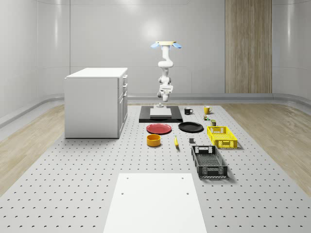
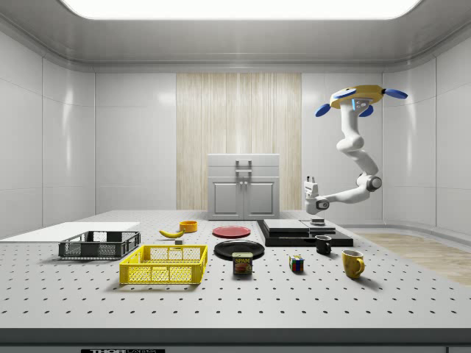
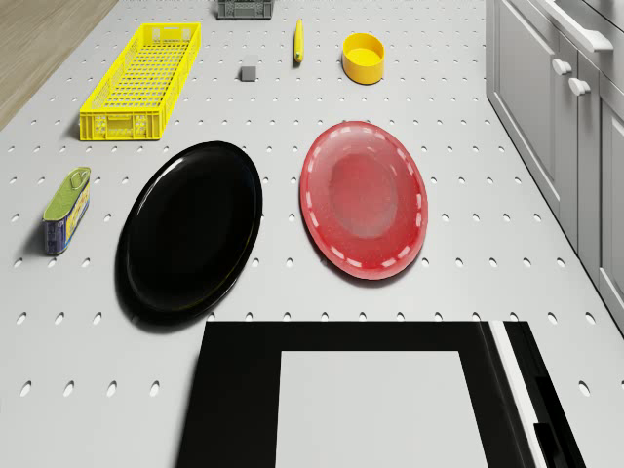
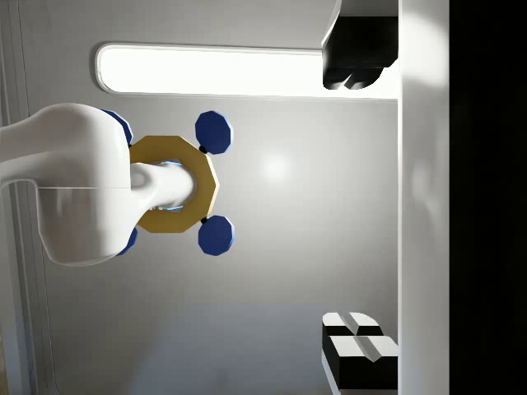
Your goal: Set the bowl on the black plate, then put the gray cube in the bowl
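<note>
Two crates stand on the table: the yellow crate shows its bare mesh floor in the drone view, and the black crate lies nearer the whole-scene camera, its open grid bottom in plain sight. I find the yellow bowl upright on the table just in front of the red plate, apart from it, with its own yellow inner floor showing in the drone view. The black plate lies flat beside the red plate on the whole-scene view's right, its glossy face showing whole. The gray cube rests on the table between the banana and the yellow crate, touching neither. A tin can stands upright near the black plate. A black mug and a yellow mug stand upright beyond the black plate; I cannot tell their contents. The drone hovers high over the black-and-white pad at the table's far end, beside the white cabinet. The arm hangs beneath it and bends back, so the gripper sits above the pad pointing up toward the drone, its fingers spread wide and holding nothing.
</note>
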